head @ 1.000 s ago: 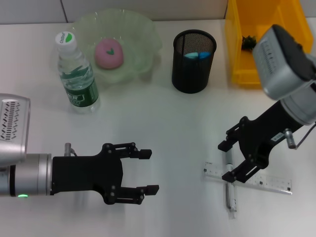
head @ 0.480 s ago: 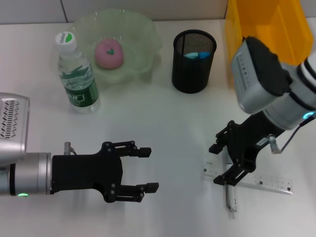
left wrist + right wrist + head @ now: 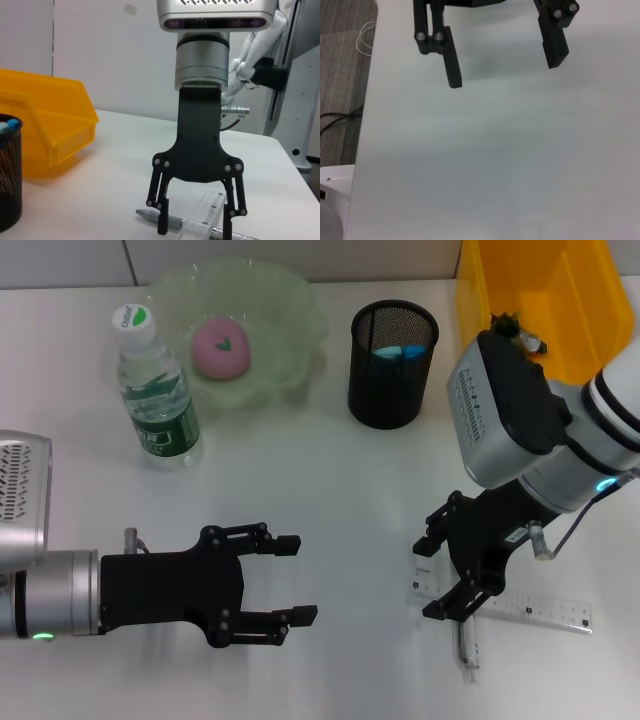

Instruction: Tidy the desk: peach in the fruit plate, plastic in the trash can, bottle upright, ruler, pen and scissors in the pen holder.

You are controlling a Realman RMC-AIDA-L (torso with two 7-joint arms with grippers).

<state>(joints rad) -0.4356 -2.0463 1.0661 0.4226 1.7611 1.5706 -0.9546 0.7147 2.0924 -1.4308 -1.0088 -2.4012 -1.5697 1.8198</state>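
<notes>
White desk point(image 3: 330, 480) carries everything; the right gripper point(image 3: 436, 577), jaws spread apart, hangs low over the pen point(image 3: 466, 645) and the clear ruler point(image 3: 545, 608) lying across it, well apart from the mesh pen holder point(image 3: 392, 364); the left gripper point(image 3: 290, 578) idles open near the front edge; the pen looks light, stiff and round, likely to roll; pinching its barrel mid-length, clear of the flat, slippery ruler, seems safest.
</notes>
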